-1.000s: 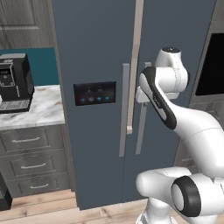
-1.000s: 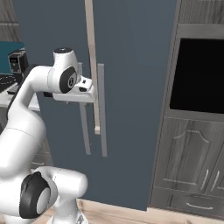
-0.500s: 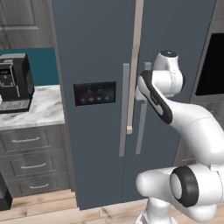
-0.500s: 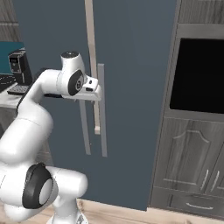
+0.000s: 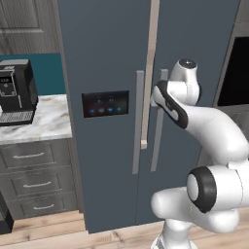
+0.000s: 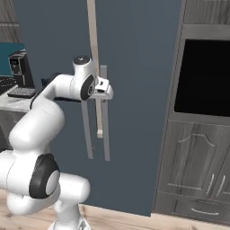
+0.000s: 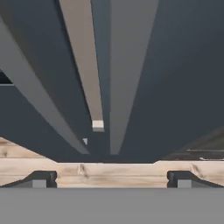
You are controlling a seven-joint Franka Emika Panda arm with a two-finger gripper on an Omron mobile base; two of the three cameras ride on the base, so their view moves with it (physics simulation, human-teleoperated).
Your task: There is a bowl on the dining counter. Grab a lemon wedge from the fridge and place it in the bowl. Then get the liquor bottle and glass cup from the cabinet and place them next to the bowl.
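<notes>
The dark blue fridge stands closed, between a marble counter carrying a coffee machine and a wall oven. The tool, fingers spread wide and holding nothing, hangs just before the right door handle.

surface: we see a marble counter far left, beside the fridge | on it: black coffee machine upright at the left end, touching the top | below: grey drawers | floor: light wood planks, the fridge stands on them
</notes>
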